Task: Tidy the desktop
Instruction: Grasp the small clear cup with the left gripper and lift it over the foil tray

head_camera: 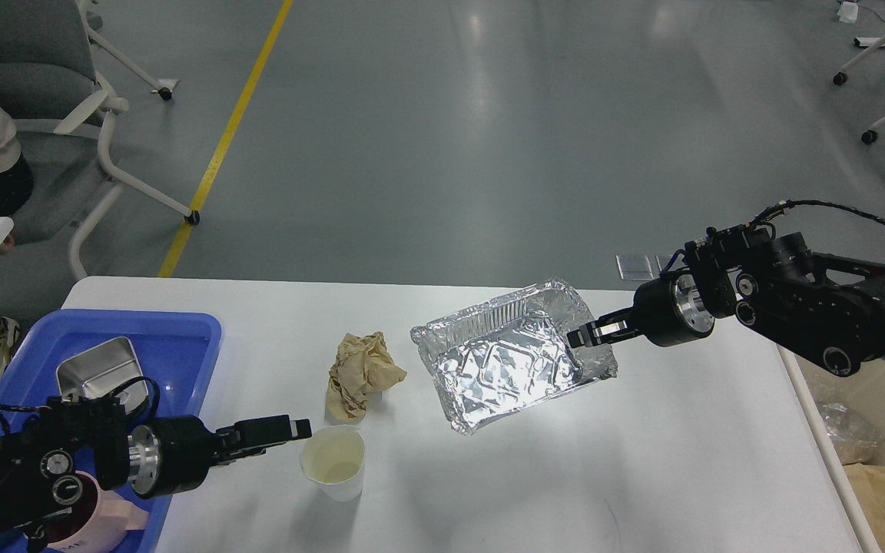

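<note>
Your right gripper (582,335) is clamped on the right rim of one crumpled silver foil tray (500,357), held tilted over the middle of the large white rectangular desktop (642,461), which fills the lower frame. You have open white surface to the tray's right and in front of it. Your left gripper (293,430) sits just left of one cream paper cup (333,461); you cannot tell whether its fingers are parted. One crumpled brown paper napkin (362,372) lies behind the cup. One blue plastic tray (181,346) at the desktop's left edge holds one small metal pan (101,369).
</note>
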Tool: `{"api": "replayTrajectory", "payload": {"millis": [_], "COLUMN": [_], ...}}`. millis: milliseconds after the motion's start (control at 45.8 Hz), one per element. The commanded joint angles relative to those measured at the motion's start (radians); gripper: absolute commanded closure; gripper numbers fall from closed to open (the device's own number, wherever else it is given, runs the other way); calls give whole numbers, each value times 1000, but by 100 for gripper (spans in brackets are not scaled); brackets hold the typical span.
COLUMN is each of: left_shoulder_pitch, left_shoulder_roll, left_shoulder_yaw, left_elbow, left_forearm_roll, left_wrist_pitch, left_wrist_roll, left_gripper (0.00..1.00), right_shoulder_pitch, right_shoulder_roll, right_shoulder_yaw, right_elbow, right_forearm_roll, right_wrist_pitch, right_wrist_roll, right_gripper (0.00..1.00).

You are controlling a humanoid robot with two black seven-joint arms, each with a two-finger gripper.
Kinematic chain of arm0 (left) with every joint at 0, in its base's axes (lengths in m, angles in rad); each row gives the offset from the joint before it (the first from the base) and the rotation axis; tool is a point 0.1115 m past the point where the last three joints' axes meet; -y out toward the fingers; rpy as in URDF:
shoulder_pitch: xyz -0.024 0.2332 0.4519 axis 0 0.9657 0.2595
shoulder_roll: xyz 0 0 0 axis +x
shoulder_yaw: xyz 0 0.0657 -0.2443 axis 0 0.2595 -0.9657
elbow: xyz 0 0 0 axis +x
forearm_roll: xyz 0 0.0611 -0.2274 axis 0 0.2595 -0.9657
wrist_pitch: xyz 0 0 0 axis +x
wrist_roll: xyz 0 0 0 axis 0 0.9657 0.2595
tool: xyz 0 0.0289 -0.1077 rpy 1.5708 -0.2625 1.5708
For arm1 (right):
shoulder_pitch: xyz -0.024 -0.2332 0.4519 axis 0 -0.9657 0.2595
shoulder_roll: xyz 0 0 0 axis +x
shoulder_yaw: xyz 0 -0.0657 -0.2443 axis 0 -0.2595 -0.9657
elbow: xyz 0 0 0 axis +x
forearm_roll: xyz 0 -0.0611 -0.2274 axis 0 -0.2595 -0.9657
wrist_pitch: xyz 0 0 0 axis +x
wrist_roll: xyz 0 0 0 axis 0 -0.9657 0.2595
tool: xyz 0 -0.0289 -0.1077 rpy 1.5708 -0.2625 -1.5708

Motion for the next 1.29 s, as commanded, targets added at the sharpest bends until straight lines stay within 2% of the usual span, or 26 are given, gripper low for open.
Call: {"api": "replayTrajectory", "payload": {"millis": [0, 87, 197, 240, 350, 437, 568, 590, 677, 874, 1136, 1267], "left_shoulder_pitch": [-30, -35, -35, -35, -33, -35, -33, -33, -33, -55, -162, -269], "left_shoulder_roll": [-66, -75, -86, -93, -121, -130, -150, -152, -153, -98, 210, 351], "left_shoulder_yaw": [60, 78, 81, 83, 87, 104, 110, 110, 112, 116, 110, 103], "left_elbow": [55, 62, 73, 75, 76, 82, 88, 88, 85, 47, -148, -182], "left_forearm_roll": [0, 2, 3, 2, 2, 2, 3, 5, 6, 5, 6, 5], "left_wrist_pitch": [6, 15, 24, 24, 23, 23, 23, 23, 21, 13, -80, -180], "left_wrist_roll": [6, 18, 58, 64, 64, 56, 46, 38, 18, -2, -24, -69], "left_gripper": [6, 13, 33, 38, 53, 70, 82, 88, 98, 99, 99, 99], "right_shoulder_pitch": [-8, -11, -11, -11, -13, -13, -17, -22, -23, -26, -25, -25], "right_shoulder_roll": [0, -2, -6, -6, -5, -6, -6, -5, -5, -5, 0, 0], "right_shoulder_yaw": [0, 0, 0, 2, 2, 2, 2, 2, 2, 2, 2, 0], "right_elbow": [0, 0, 0, 0, 0, 0, 0, 0, 0, 0, 0, 2], "right_forearm_roll": [0, 0, 2, 2, 2, 2, 2, 2, 2, 2, 2, 3], "right_wrist_pitch": [-5, -5, -12, -14, -15, -18, -20, -21, -28, -28, -28, -17], "right_wrist_roll": [0, 0, 0, 0, 0, 0, 0, 0, 0, 0, 0, 5], "right_gripper": [100, 100, 100, 100, 100, 100, 100, 100, 100, 100, 100, 100]}}
